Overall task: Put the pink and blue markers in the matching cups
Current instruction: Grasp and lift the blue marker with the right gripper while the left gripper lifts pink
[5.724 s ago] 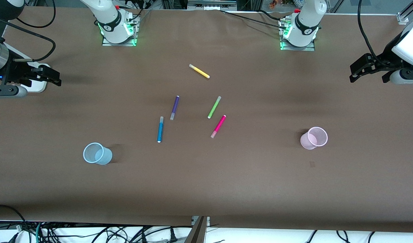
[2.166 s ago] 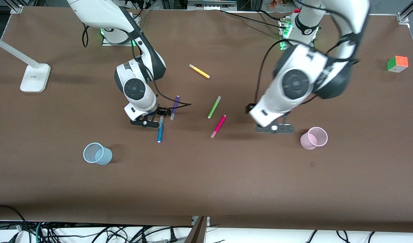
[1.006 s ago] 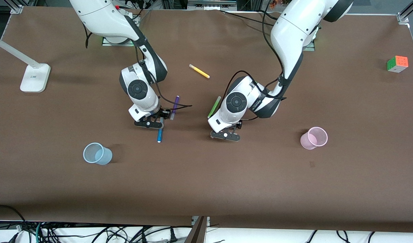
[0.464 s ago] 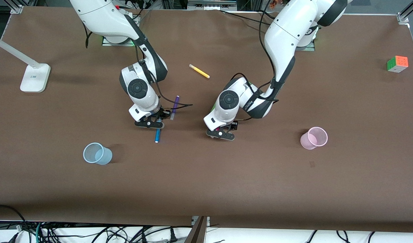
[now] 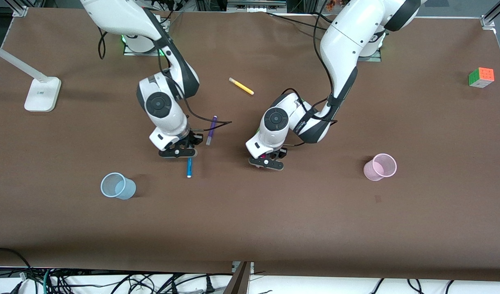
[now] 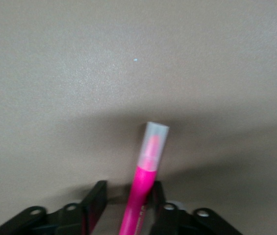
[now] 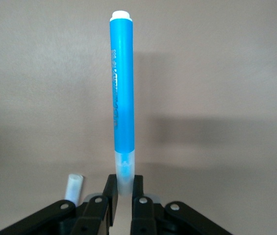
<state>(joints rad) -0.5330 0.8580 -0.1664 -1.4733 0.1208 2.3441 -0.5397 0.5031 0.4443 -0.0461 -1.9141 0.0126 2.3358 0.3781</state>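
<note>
My right gripper (image 5: 178,152) is shut on the pale cap of the blue marker (image 7: 121,88). It holds the marker a little above the table, with the marker's free end (image 5: 189,167) pointing toward the front camera. My left gripper (image 5: 266,161) is low over the pink marker (image 6: 148,161), which lies on the table. Its jaws stand open on either side of the marker, with a gap on one side. Only a sliver of the pink marker (image 5: 263,155) shows in the front view. The pale blue cup (image 5: 118,185) stands toward the right arm's end and the pale pink cup (image 5: 380,167) toward the left arm's end.
A dark purple pen (image 5: 212,130) lies beside my right gripper, and its pale cap (image 7: 73,187) shows in the right wrist view. A yellow pen (image 5: 241,86) lies nearer the bases. The green pen is mostly hidden under the left arm. A lamp base (image 5: 41,94) and a colour cube (image 5: 481,77) sit at the table's ends.
Both arms came in from the table's ends. My right gripper shut on the blue marker and has drawn it slightly toward the blue cup. My left gripper came down around the pink marker.
</note>
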